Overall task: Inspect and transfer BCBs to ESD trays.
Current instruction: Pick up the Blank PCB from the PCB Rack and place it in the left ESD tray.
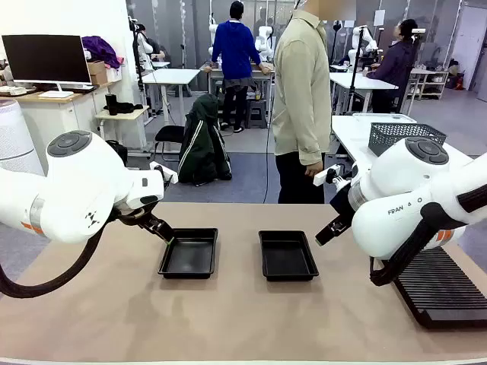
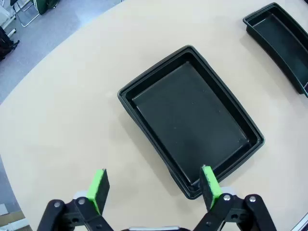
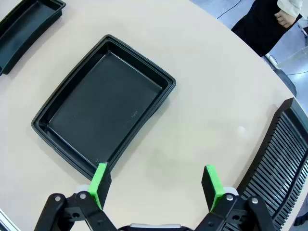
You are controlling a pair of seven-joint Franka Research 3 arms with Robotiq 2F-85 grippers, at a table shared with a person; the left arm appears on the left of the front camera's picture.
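Right gripper agape between tray, rack

Two black ESD trays on the desk, one black slotted rack, one grey mesh basket farther back, one person standing opposite.

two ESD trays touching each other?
Apart. The front view shows a strip of table between the left ESD tray and the right ESD tray.

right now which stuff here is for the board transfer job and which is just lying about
For the job: left ESD tray, right ESD tray, both empty; black slotted rack.
Lying about: grey mesh basket.
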